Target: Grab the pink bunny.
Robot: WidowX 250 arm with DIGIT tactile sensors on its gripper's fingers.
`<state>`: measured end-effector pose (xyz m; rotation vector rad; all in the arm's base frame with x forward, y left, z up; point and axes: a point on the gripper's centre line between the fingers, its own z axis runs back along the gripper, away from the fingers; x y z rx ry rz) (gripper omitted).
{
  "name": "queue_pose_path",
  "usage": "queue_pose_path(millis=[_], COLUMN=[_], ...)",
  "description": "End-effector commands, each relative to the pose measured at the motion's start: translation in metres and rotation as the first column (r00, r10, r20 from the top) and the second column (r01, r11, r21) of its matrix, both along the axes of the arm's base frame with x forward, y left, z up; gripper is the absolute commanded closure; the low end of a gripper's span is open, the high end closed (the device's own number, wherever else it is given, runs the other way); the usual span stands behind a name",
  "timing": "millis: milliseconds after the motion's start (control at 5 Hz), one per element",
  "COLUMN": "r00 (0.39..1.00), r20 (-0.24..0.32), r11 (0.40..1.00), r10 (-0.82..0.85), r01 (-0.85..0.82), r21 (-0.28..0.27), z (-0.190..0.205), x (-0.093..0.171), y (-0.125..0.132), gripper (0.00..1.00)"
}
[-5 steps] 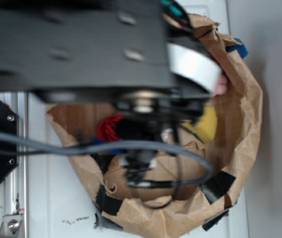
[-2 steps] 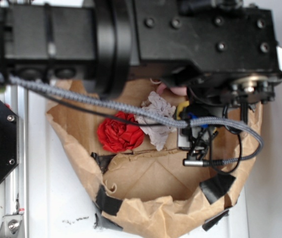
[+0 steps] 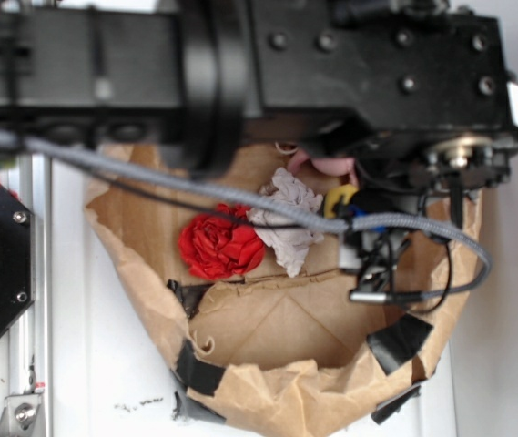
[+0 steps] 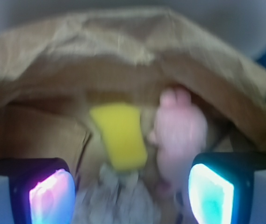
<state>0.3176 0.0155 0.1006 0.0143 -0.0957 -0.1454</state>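
The pink bunny (image 4: 178, 135) is seen lying inside the brown paper bag (image 4: 123, 51), just beside a yellow sponge (image 4: 118, 135) on its left. The gripper (image 4: 132, 196) is spread wide, nothing held between its pads (image 4: 210, 193); the bunny lies near the right pad, contact unclear through blur. A red cloth ball (image 3: 220, 244) and white paper wad (image 3: 288, 223) are set alongside.

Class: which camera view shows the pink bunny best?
The wrist view: the pink bunny shows nearly whole, though blurred, beside a yellow block. The exterior view shows only a pink sliver under the arm.
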Motion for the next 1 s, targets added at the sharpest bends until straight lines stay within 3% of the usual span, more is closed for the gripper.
queue_pose_path(millis=[0, 200, 800], r00=[0.995, 0.99, 0.987], r20=[0.095, 0.136, 0.156], r11=[0.997, 0.999, 0.999], r10=[-0.011, -0.022, 0.042], r01=[0.019, 0.027, -0.041], r21=[-0.08, -0.032, -0.011], z=[-0.005, -0.013, -0.02], x=[-0.002, -0.008, -0.005], y=[0.021, 0.024, 0.037], gripper=[0.0, 0.0, 0.0])
